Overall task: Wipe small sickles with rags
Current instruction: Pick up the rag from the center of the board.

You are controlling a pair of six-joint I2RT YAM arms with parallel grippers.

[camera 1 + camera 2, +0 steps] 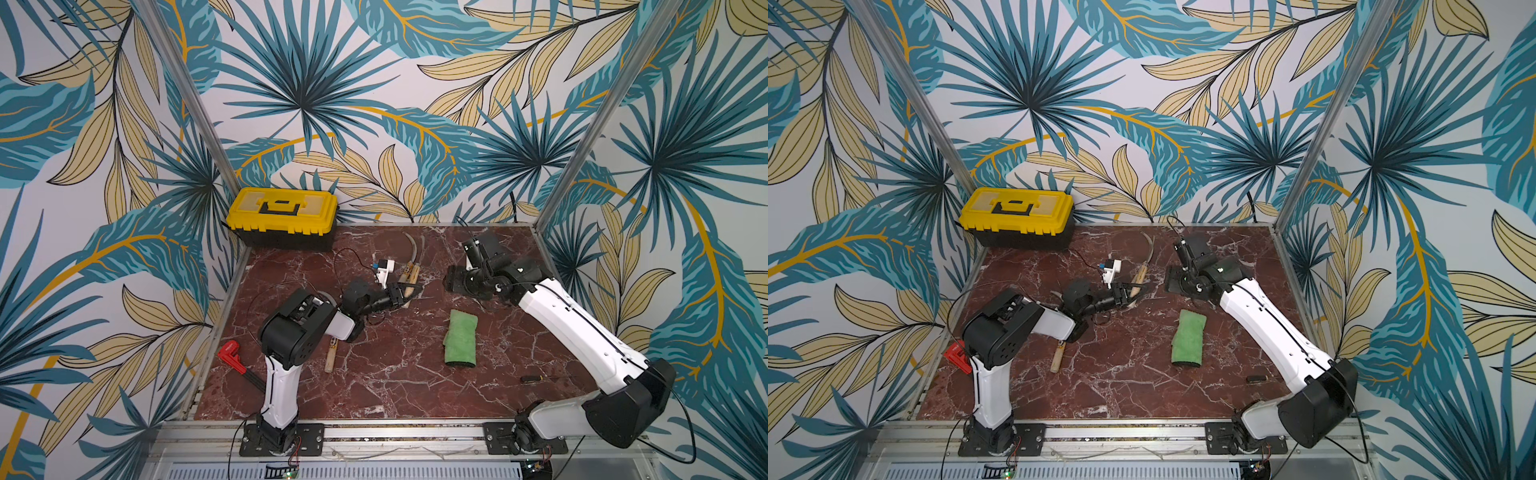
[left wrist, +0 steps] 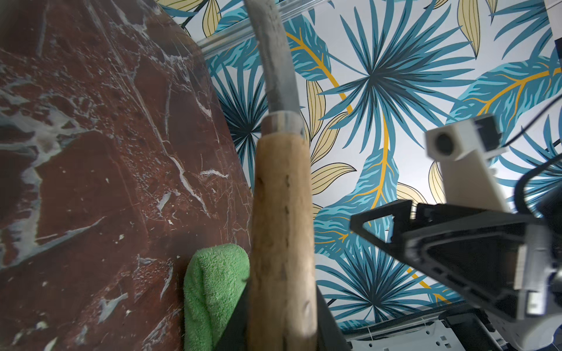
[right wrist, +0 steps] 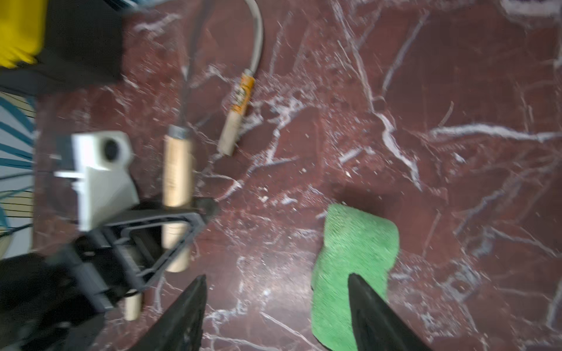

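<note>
The left gripper [image 1: 401,293], near the middle of both top views, was clamped tight on the pale wooden handle of one small sickle [image 2: 282,212]. Its grey blade curved away toward the upper edge of the left wrist view. A second sickle [image 3: 235,121] (the one with the orange label) lay on the red marble table [image 1: 395,386] just beside it. A third sickle [image 1: 331,353] lay lower left of centre, its blade end hidden under the left arm [image 1: 282,332]. The right gripper [image 3: 276,277] had its jaws spread wide with nothing between them. The green rag [image 1: 460,338] lay folded on the table, right of centre; whether a fingertip touched it could not be told. A yellow toolbox [image 1: 282,212] stood at the table's upper left corner.
</note>
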